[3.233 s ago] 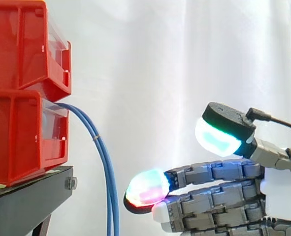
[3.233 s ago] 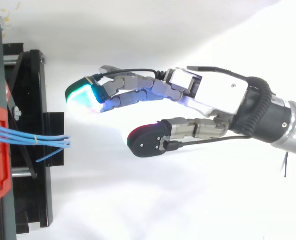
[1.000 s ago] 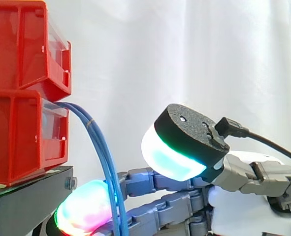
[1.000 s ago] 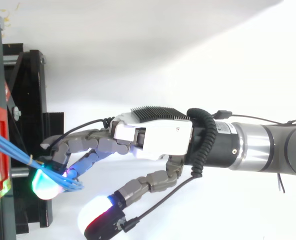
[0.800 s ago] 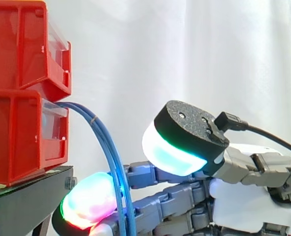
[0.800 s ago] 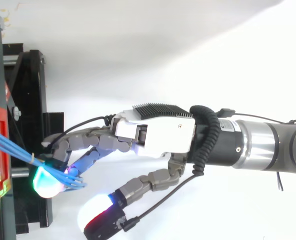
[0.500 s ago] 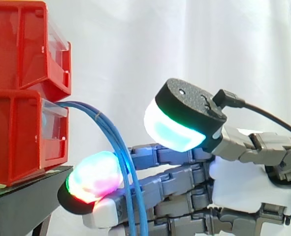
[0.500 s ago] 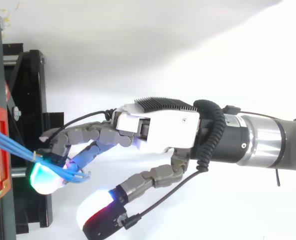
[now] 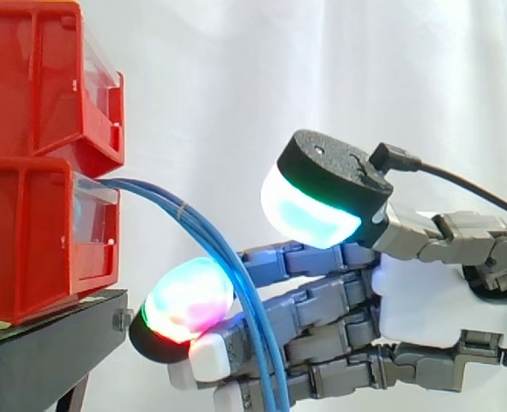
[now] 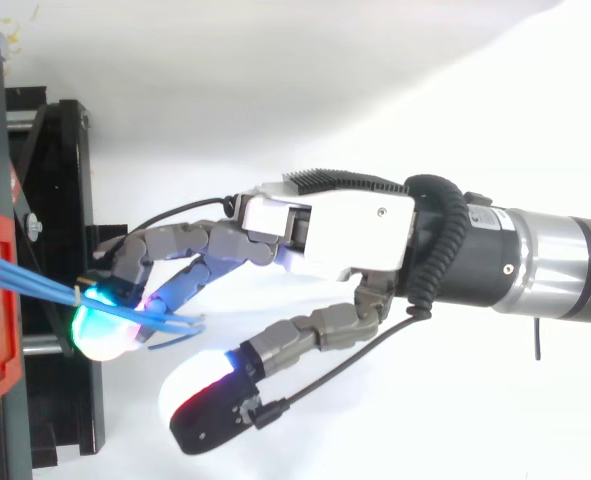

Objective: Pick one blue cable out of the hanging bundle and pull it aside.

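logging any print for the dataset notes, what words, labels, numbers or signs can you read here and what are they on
None: no word, number or sign can be read in either view.
Red bins: plain walls, and no print can be made out on their clear fronts.
Hand: no legible marking.
Blue cables: no print can be made out.
Black stand: bare.

My hand [image 10: 340, 235]: white shell w/ a black ribbed strip along one edge, small dark screw holes on the flat side. Fingers [image 9: 322, 305] are grey metal links. Fingertips [image 9: 187, 302] are thick pads on black backs, one glowing green/red/magenta. Thumb pad [image 9: 309, 210] glows cyan-white w/ a green rim. Wrist [image 10: 475, 262] is black, then a silver-grey arm tube [image 10: 565, 268].
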You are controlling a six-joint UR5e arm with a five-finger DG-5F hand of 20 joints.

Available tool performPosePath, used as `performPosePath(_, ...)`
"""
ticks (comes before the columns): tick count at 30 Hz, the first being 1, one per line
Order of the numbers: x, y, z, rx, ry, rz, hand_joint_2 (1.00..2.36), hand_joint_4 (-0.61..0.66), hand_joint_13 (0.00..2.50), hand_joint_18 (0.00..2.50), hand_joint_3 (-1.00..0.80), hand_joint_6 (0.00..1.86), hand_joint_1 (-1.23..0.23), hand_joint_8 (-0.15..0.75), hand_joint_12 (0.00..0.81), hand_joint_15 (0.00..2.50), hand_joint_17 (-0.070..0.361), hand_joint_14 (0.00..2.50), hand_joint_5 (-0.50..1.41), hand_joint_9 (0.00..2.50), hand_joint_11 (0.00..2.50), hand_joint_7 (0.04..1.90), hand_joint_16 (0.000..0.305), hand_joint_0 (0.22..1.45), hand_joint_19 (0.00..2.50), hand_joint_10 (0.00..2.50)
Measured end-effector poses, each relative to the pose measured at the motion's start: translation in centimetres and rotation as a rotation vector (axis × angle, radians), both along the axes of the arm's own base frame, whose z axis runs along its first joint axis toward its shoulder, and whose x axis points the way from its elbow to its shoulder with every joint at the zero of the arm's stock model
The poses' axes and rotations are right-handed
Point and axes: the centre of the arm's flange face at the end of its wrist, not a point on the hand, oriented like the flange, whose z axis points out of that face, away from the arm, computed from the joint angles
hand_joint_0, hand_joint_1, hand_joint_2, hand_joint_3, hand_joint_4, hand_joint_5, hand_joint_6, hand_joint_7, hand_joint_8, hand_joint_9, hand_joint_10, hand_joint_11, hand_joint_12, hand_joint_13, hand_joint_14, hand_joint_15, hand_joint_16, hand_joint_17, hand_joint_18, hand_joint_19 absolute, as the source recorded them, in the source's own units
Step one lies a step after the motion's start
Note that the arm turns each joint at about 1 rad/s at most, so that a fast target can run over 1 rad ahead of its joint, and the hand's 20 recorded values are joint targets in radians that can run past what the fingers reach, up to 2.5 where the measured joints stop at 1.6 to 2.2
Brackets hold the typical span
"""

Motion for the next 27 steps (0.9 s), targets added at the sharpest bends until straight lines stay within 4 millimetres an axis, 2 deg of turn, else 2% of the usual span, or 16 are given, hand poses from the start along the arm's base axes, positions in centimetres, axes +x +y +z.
performPosePath(10,-0.7,-1.1,0.1,0.050,0.048,-0.007,1.00,0.17,0.34,0.30,-0.44,0.70,-0.65,0.261,0.334,0.06,0.112,0.00,-0.09,0.65,0.19,1.01,0.050,0.53,0.21,0.01)
performPosePath(15,-1.0,-1.2,2.0,0.051,0.044,-0.009,1.01,0.15,0.34,0.30,-0.38,0.73,-0.69,0.259,0.329,0.07,0.110,0.00,-0.10,0.66,0.20,1.04,0.049,0.55,0.21,0.01)
performPosePath(23,-1.2,-0.8,4.2,0.035,0.036,-0.008,1.02,0.10,0.35,0.31,-0.21,0.86,-0.76,0.265,0.337,0.09,0.111,0.00,-0.15,0.65,0.24,0.95,0.049,0.55,0.24,0.01)
performPosePath(27,-0.9,-0.8,5.0,0.031,0.039,-0.008,1.02,0.07,0.35,0.33,-0.20,0.89,-0.80,0.270,0.343,0.09,0.111,0.00,-0.16,0.64,0.27,0.92,0.050,0.57,0.25,0.01)
